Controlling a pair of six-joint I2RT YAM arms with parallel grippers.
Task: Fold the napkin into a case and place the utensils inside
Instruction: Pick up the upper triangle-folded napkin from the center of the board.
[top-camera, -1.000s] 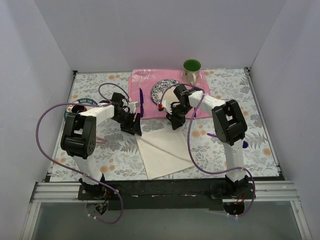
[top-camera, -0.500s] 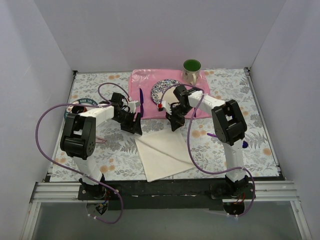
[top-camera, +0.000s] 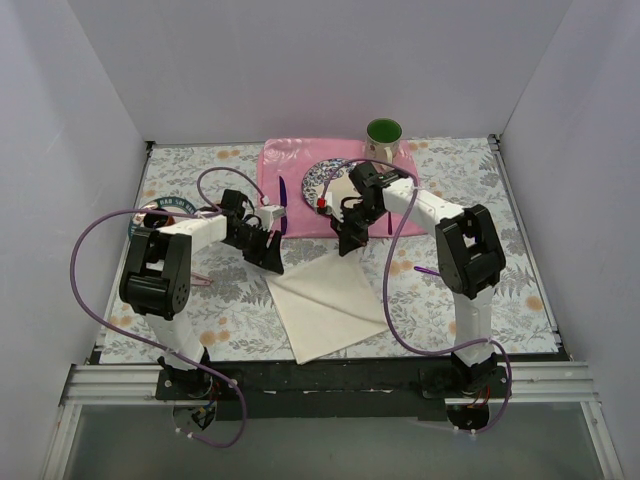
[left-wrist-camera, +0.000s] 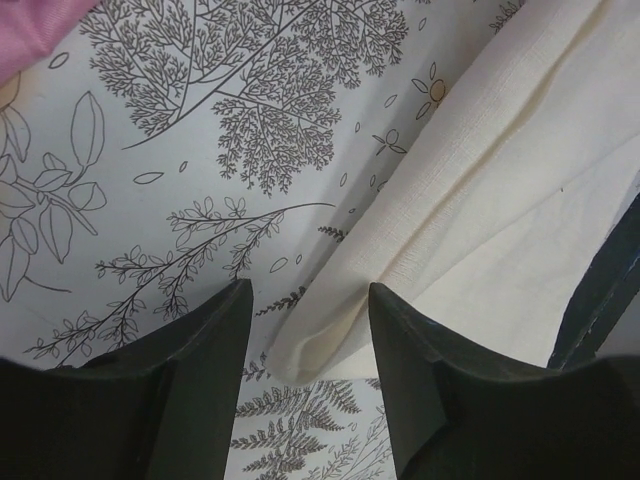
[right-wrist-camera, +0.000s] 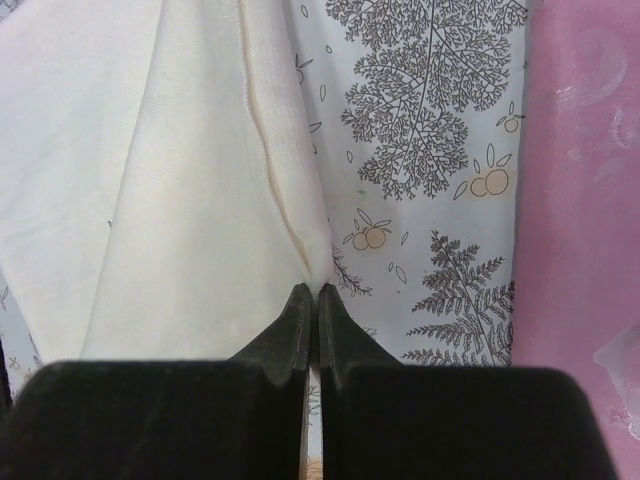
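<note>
Left arm (top-camera: 190, 228) is tucked low, forearm reaching right across the table (top-camera: 215, 320). The left gripper (top-camera: 268, 256) points down at the left corner of the napkin (top-camera: 330, 300). From its wrist cam the jaws are spread, and the rolled corner lies flat on the table right between the two fingers (left-wrist-camera: 190, 390). Nothing's pinched there as far as I can see.

The napkin itself sits front and centre between the arms, turned like a diamond.

Right arm (top-camera: 440, 212) comes in from the right with the elbow high and the wrist bent down. The right gripper (top-camera: 350, 243) has its jaws pressed together on the napkin's far corner. The tip of the cloth runs straight into the closed fingertips, and that corner is pulled up into a little peak.

Versus a second ago: the right jaws were partly apart and the far edge lay flatter. Now they're closed, and the elbow sits further right. The left arm has barely shifted.

Room-wise, the napkin's near corner is close to the black rail (top-camera: 330, 378) at the front edge. The pink placemat (top-camera: 290, 160) starts just beyond the right gripper, with the plate (top-camera: 322, 180) on it and a green mug (top-camera: 383, 137) behind. Floral tabletop shows on both sides of the cloth. The right arm's purple cable (top-camera: 385, 310) loops down just beside the napkin's right edge.
</note>
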